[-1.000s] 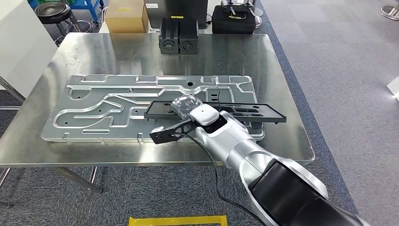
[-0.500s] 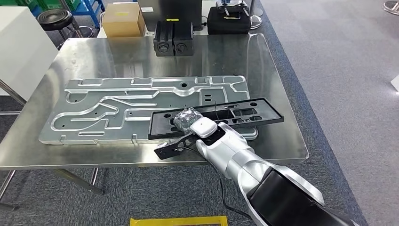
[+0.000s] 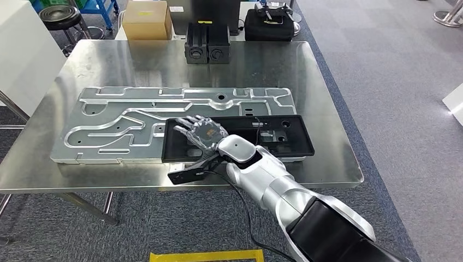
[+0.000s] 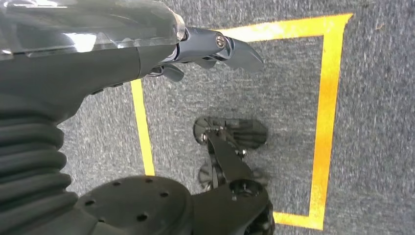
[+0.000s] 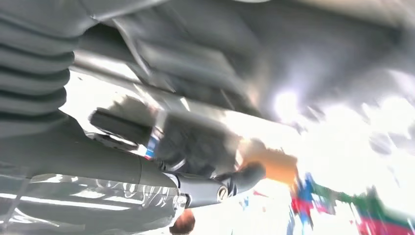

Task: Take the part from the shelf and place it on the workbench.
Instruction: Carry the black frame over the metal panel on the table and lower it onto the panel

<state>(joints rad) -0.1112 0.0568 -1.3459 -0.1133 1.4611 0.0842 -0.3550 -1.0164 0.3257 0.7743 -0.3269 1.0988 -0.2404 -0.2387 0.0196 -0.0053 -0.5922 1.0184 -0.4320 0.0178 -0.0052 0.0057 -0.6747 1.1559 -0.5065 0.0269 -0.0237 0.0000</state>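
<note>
Lying flat on the workbench (image 3: 333,164), black part (image 3: 273,139) resting atop the grey machined plate (image 3: 136,123), toward 5 o'clock of it. Right hand (image 3: 199,130) spreading fingers, released, hovering over part's 9 o'clock end. Left hand (image 4: 215,49) hanging over floor, grasping nothing. Placement looking done; only retracting the arm left, judging so.
</note>
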